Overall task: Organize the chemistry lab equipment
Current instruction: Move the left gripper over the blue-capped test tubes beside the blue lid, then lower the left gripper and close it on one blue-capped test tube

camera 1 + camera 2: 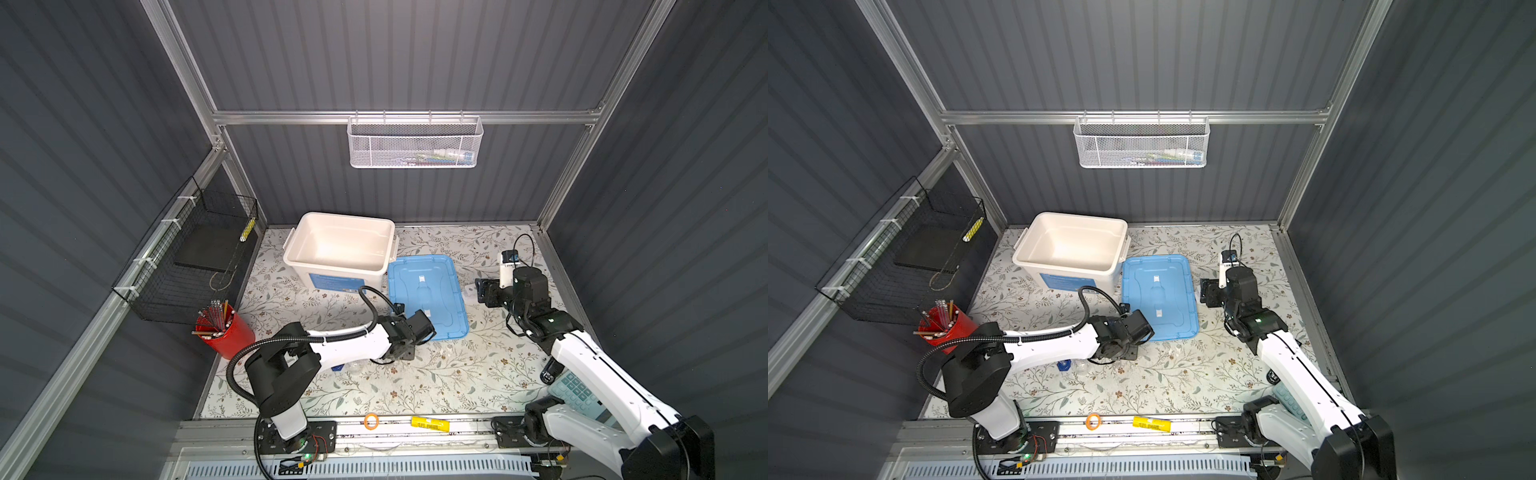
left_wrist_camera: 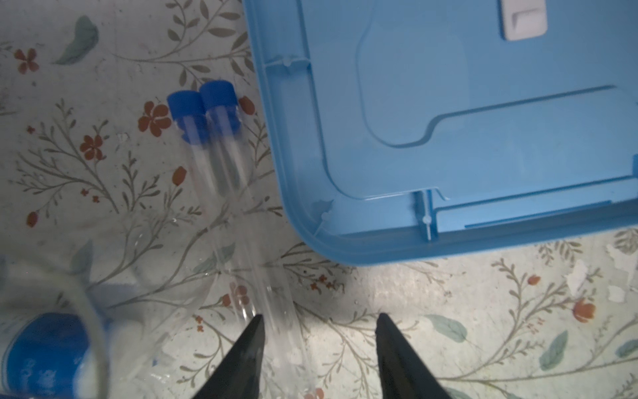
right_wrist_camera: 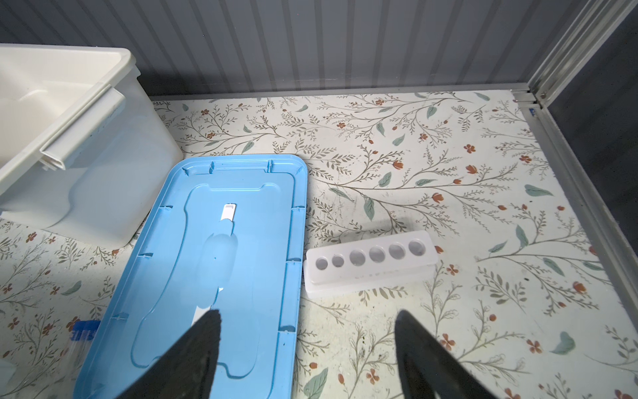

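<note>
front rail point(image 1: 415, 434): an orange ring point(image 1: 371, 421) and a yellow stick point(image 1: 431, 424) lie on it
calculator point(image 1: 575, 392): pale blue; at the table's point(image 1: 457, 374) near right corner, partly under the right arm
left end effector point(image 2: 319, 324): points down at the table just off the near corner of the blue lid point(image 2: 448, 138); jaws apart, not clamped; one clear tube runs between them, close against one finger
blue-capped tubes point(image 2: 221, 155): two, lying side by side on the table just beside the lid's edge; caps at the end away from the fingers
clear vessel point(image 2: 86, 311): blurred glass rim with something blue by it, near the left end effector; its kind cannot be told
red cup point(image 1: 226, 336): holds pencils; at the table's left edge
right end effector point(image 3: 307, 317): jaws wide apart, nothing between them; above the table by the lid's right edge
white holed rack point(image 3: 369, 262): six holes; on the table just beside the lid's right edge
white bin point(image 1: 297, 266): open-topped; at the back, just left of the lid
mesh basket point(image 1: 415, 145): white; hangs on the back wall
</note>
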Controlling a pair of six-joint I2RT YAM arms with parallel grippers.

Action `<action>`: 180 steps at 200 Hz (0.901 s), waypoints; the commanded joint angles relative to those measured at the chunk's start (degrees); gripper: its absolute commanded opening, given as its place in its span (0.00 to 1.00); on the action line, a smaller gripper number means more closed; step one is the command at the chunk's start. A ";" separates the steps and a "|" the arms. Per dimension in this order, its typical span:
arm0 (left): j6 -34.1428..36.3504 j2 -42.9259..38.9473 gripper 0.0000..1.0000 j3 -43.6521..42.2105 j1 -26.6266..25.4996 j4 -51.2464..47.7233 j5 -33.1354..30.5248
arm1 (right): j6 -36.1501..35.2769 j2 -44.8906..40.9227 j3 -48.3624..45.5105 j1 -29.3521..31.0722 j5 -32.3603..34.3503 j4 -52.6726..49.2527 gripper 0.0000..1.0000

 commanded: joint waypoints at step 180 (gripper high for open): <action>-2.78 -7.24 0.50 -11.84 10.44 9.74 5.03 | 0.55 0.50 0.57 0.15 0.41 -1.04 0.78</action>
